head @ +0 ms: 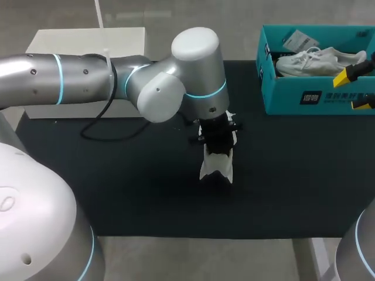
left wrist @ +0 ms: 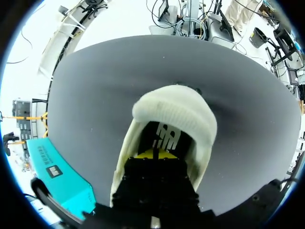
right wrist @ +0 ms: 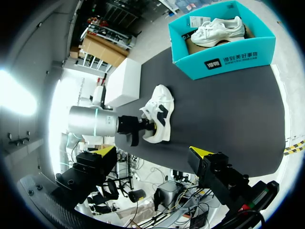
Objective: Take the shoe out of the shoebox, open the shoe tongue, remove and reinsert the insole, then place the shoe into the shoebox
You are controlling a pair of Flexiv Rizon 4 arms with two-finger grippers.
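Mid-table, on the black mat, a white shoe stands well apart from its box. The left gripper reaches down into the shoe's opening, with the toe ahead of it. Its jaws are clenched. Seen from the head view, the left arm's wrist covers most of the shoe. Farther back, a black cable loops across the mat beside a white box. At the far right corner sits the teal shoebox, holding a second shoe and a card. The right gripper hangs over the shoebox's right end, jaws released and wide apart, grasping nothing.
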